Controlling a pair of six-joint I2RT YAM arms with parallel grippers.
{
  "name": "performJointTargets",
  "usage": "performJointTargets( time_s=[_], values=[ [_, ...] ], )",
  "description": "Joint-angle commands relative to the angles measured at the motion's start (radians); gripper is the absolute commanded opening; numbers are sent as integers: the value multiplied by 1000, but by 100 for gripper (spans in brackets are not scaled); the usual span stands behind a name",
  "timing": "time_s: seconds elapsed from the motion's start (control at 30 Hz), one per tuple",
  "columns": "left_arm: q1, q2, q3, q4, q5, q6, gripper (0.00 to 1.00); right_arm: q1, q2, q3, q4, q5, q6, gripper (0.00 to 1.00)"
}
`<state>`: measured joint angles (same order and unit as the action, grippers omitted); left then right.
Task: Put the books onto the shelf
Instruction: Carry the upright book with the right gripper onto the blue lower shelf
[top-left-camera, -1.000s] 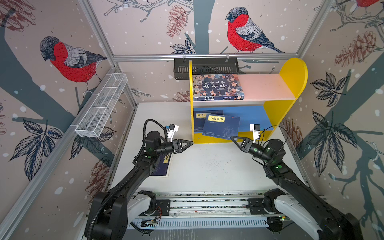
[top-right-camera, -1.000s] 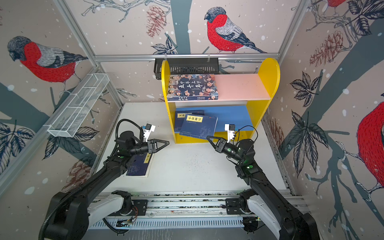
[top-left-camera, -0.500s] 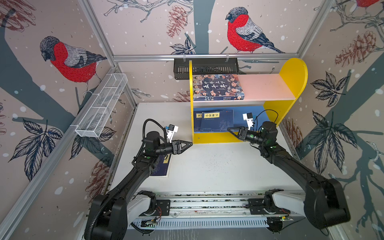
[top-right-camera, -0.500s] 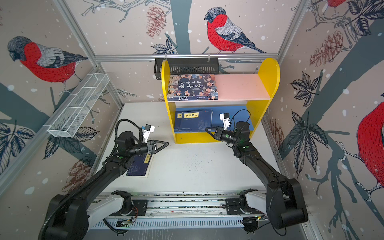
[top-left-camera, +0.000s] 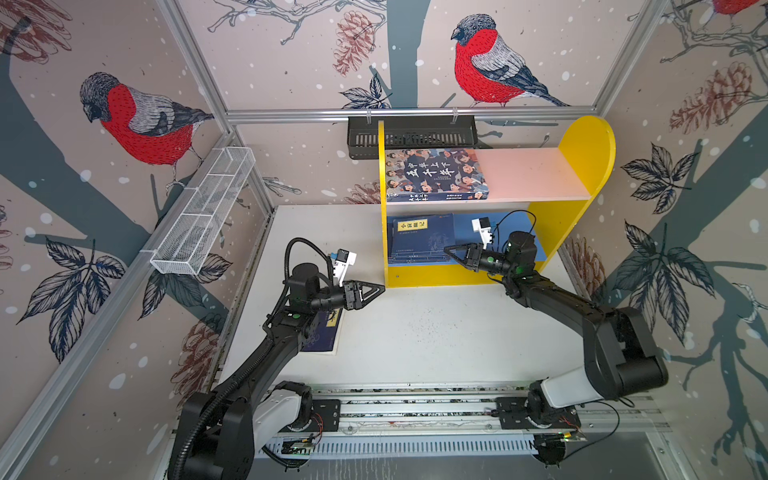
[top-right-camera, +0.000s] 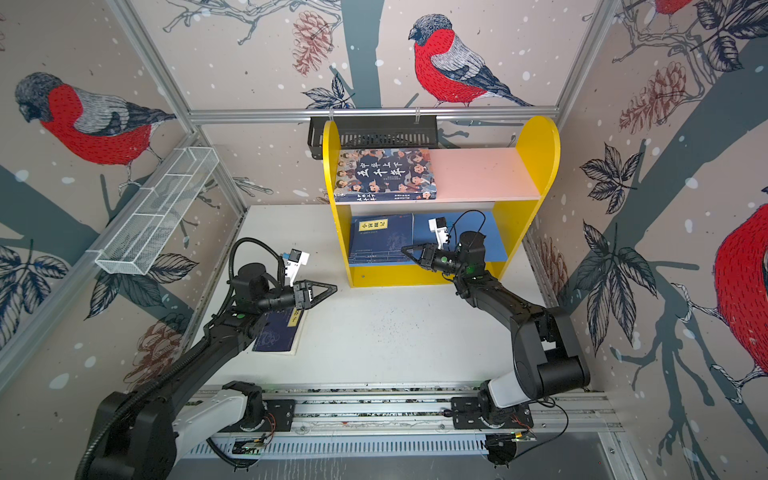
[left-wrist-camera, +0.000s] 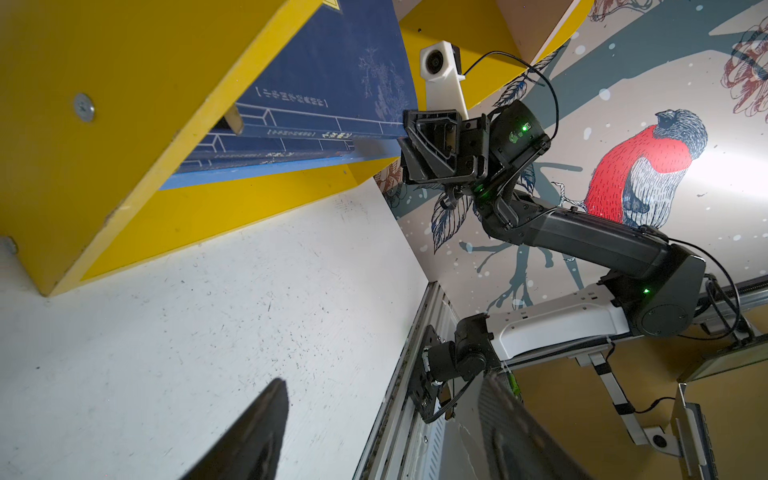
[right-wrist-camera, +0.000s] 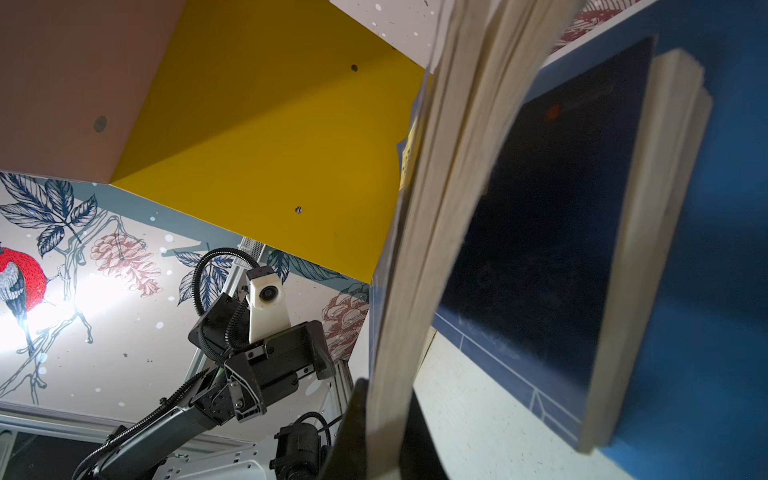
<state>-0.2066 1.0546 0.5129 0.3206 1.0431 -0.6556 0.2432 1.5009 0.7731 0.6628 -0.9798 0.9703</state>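
Observation:
The yellow-sided shelf (top-left-camera: 436, 276) (top-right-camera: 415, 276) stands at the back of the table. A thick book with cartoon faces (top-left-camera: 436, 174) (top-right-camera: 384, 172) lies on its pink upper board. Navy books with a yellow label (top-left-camera: 419, 239) (top-right-camera: 382, 239) are stacked on the blue lower board. My right gripper (top-left-camera: 451, 252) (right-wrist-camera: 386, 390) reaches into the lower bay, shut on the edge of the top navy book (right-wrist-camera: 436, 208). My left gripper (top-left-camera: 380, 288) (left-wrist-camera: 384, 380) hangs open and empty above the table, left of the shelf. One more navy book (top-left-camera: 326, 336) (top-right-camera: 278, 334) lies on the table, partly hidden under the left arm.
A black slotted rack (top-left-camera: 411, 133) hangs on the back wall behind the shelf. A white wire basket (top-left-camera: 203, 212) is fixed to the left wall. The arms' rail (top-left-camera: 415, 411) runs along the table's front edge.
My right gripper has carried the navy book from the shelf's front edge back into the lower bay, squaring it onto the stack. The left arm has stayed still.

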Motion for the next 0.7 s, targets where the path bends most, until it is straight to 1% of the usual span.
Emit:
performJointTargets(
  time_s=[0.0,0.23,0.4,0.43,0.47,0.57,0.63,0.67],
  values=[
    [3,-4,-1,3,-3,12,73,5,11,13,73,-36,7,0],
    [3,-8,-4,4,-3,14,73,6,12,27,-20,-17,-46,2],
    [3,-12,-6,3,-5,14,73,9,9,48,-153,58,-121,18],
    [3,-13,-7,3,-5,15,73,12,10,49,-166,68,-127,23],
    [3,-14,-7,3,-5,17,73,13,10,51,-182,81,-135,26],
    [3,-17,-11,2,-6,18,73,21,11,61,-232,130,-157,30],
    [3,-18,-10,2,-6,20,73,31,11,71,-267,171,-170,38],
    [3,-18,-8,0,-9,20,73,37,11,76,-286,193,-176,40]
  ],
)
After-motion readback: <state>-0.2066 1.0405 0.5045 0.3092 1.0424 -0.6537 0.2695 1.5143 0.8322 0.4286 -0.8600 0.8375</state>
